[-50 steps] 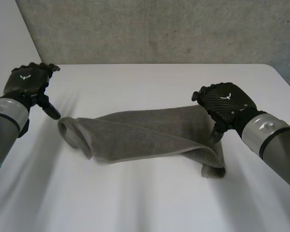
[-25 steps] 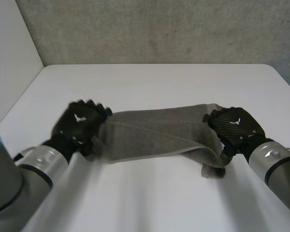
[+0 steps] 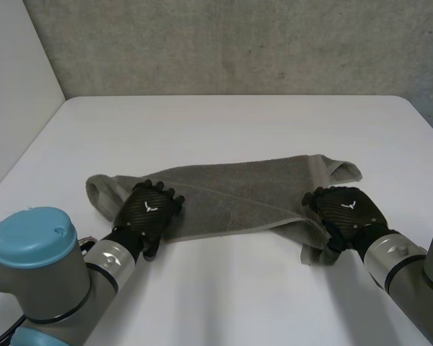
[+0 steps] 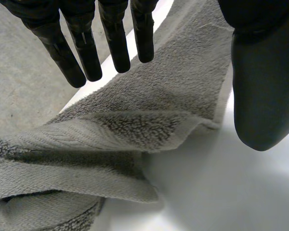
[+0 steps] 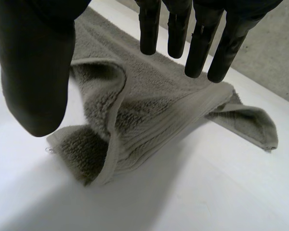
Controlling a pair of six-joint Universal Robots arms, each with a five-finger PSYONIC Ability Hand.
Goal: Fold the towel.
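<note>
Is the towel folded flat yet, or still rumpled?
Still rumpled. The towel lies as a loose long strip, one layer doubled over, its ends bunched at the open left hand and right hand.

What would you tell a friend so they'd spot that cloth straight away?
Look at the white table. A grey towel lies across it in a long rumpled strip, with the black left hand near one end and the right hand at the other. Nothing else there is soft.

This is looking like a bare robotics lab: a white table (image 3: 238, 122) is standing against a grey concrete wall (image 3: 238, 43), a white panel (image 3: 14, 79) is flanking its left edge, and the robot's left arm (image 3: 43, 267) and right arm (image 3: 408, 270) are hanging over its near edge.
</note>
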